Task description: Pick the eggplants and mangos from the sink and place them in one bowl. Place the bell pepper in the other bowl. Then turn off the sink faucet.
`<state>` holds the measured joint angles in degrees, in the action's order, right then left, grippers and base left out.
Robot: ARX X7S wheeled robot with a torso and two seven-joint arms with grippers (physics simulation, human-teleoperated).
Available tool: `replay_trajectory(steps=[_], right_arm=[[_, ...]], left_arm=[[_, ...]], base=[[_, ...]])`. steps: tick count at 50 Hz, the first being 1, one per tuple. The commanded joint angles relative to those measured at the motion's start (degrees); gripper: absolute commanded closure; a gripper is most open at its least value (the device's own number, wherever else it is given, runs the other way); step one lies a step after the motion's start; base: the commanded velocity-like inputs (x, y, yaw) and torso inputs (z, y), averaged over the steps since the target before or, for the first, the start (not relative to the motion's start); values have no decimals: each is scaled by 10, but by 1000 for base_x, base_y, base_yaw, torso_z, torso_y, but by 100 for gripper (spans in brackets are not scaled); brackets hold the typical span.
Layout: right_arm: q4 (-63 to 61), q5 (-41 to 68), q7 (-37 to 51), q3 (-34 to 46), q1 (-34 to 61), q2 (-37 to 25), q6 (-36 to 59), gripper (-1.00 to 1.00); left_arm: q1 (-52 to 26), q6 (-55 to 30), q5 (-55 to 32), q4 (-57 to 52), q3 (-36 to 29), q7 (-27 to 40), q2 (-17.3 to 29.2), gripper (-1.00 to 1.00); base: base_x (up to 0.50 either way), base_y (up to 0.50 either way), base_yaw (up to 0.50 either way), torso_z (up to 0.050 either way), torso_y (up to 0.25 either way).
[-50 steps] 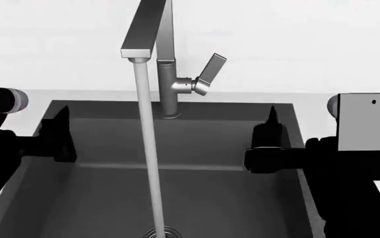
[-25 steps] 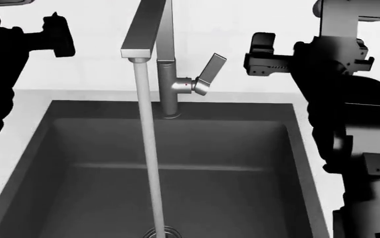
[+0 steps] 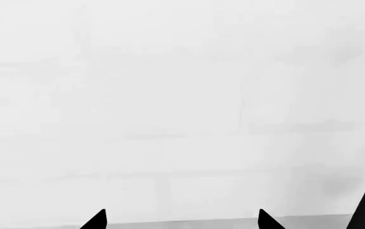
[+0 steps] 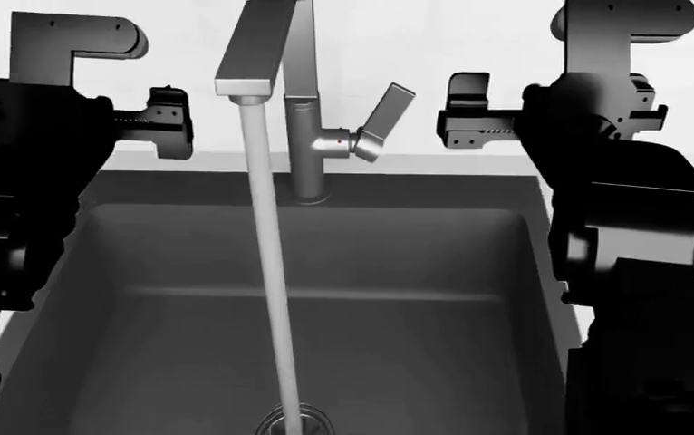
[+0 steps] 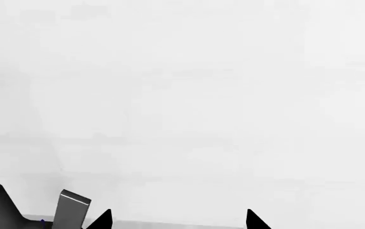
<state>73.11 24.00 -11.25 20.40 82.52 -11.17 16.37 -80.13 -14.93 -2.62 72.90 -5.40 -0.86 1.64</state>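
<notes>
Water pours in a straight stream [image 4: 268, 272] from the sink faucet [image 4: 303, 100] down to the round drain [image 4: 289, 421] at the bottom of the sink [image 4: 444, 308]. The sink is dark grey and deep, and no fruit can be seen in the part that shows. The faucet's side lever [image 4: 380, 120] is slanted up, with a small red dot near its base. The left gripper [image 4: 166, 122] is held up high beside the faucet, on the left of it, and does not touch it. The right gripper [image 4: 462, 118] is held up at about the same height on the other side, just beside the lever but not touching it. In the left wrist view, the 2 black fingertips [image 3: 96, 220] are spread well apart with only the white wall between them. In the right wrist view, the fingertips [image 5: 101, 220] are also spread apart and hold nothing, and the lever [image 5: 70, 209] shows just beside one of them.
</notes>
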Motion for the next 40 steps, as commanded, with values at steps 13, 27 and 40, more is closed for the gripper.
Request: replay_trajectory(steps=[13,27,40], right_arm=[[17,-58,-23,-50,10,13,-36,-100],[18,-92,-41,-85,19,26,-89,-100],[18,-135,-56,-137,26,38,-97,-100]], left_arm=[[-13,6,9,20,11,0,6,-100],[-29,-3,1,1,19,-4,24,-100],[-17,-36,-4,-57,14,-5,30,-100]], base=[[0,0,0,25,-157],[0,0,0,25,-159],[0,0,0,25,-159]])
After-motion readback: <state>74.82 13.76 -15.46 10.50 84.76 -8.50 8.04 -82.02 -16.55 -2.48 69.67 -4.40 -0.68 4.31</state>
